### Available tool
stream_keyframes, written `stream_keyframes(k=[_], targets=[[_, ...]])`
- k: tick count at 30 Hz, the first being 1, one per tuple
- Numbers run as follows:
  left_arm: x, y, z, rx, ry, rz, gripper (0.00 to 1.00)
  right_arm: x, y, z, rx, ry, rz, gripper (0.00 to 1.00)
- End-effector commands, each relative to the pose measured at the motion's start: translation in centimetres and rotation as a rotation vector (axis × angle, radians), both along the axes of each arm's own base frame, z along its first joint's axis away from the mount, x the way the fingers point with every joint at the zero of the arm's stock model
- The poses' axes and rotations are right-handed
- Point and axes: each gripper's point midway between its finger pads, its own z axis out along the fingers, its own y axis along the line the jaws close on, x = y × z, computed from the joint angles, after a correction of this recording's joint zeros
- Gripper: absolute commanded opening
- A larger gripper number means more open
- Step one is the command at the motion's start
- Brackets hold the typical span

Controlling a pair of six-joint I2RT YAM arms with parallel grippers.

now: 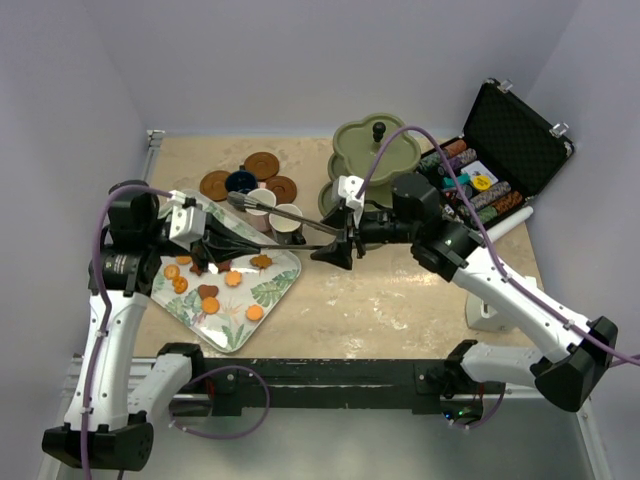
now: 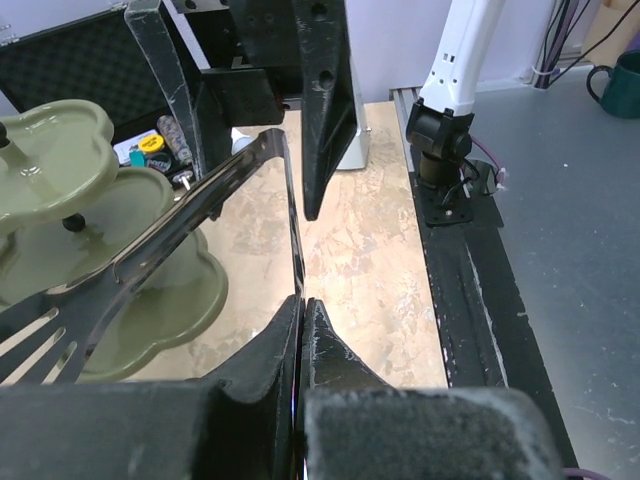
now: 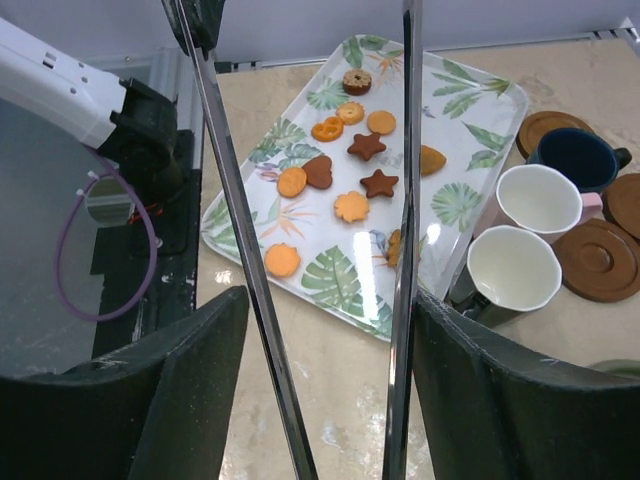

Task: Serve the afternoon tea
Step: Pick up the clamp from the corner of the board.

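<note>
Metal tongs (image 1: 290,213) span between my two grippers. My left gripper (image 1: 220,250) hangs over the tray's far edge and is shut on the tip of one tongs arm (image 2: 296,230). My right gripper (image 1: 335,248) is open around both spread tongs arms (image 3: 405,200) near the hinge end. Orange and brown biscuits (image 1: 215,290) (image 3: 350,205) lie on the leaf-patterned tray (image 1: 275,290). The navy cup (image 3: 575,158), pinkish-white cup (image 3: 540,198) and cream cup (image 3: 512,265) stand by three brown saucers (image 1: 262,163). The olive-green stand (image 1: 370,150) (image 2: 60,160) is behind my right gripper.
An open black case of poker chips (image 1: 510,140) lies at the far right. A white cylinder (image 1: 505,222) lies next to it. The right arm's white base (image 1: 490,310) stands at the near right. The black rail (image 1: 330,375) runs along the near edge.
</note>
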Motion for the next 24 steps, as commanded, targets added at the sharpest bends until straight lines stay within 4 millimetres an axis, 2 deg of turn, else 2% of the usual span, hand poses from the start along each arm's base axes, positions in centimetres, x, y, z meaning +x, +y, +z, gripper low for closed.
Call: stream_keyframes(k=[1,6,12,14,16,23,24], targets=[[-2.7,-0.3,2.3,-0.092,-0.060,-0.198,0.00,0.0,-0.2,1.7,0.052,-0.043,-0.035,0.71],[-2.4,-0.4,2.4,-0.100,-0.055,-0.195,0.00,-0.2,0.3,0.4,0.024,-0.020,-0.029,0.77],[-2.0,-0.4,2.5,-0.101,-0.051,-0.193,0.00,-0.7,1.0,-0.4,0.008,-0.009,-0.005,0.77],[-2.0,-0.4,2.5,-0.103,-0.046,-0.191,0.00,-0.6,1.1,-0.5,0.006,-0.009,-0.007,0.71],[-1.8,-0.4,2.5,-0.104,-0.046,-0.191,0.00,-0.6,1.1,-0.2,0.013,-0.016,-0.014,0.61],[-1.6,-0.4,2.4,-0.104,-0.046,-0.189,0.01,-0.3,0.7,0.6,0.042,-0.033,-0.047,0.48],[-1.5,-0.4,2.4,-0.103,-0.045,-0.186,0.04,-0.2,0.7,0.7,0.042,-0.033,-0.052,0.47]])
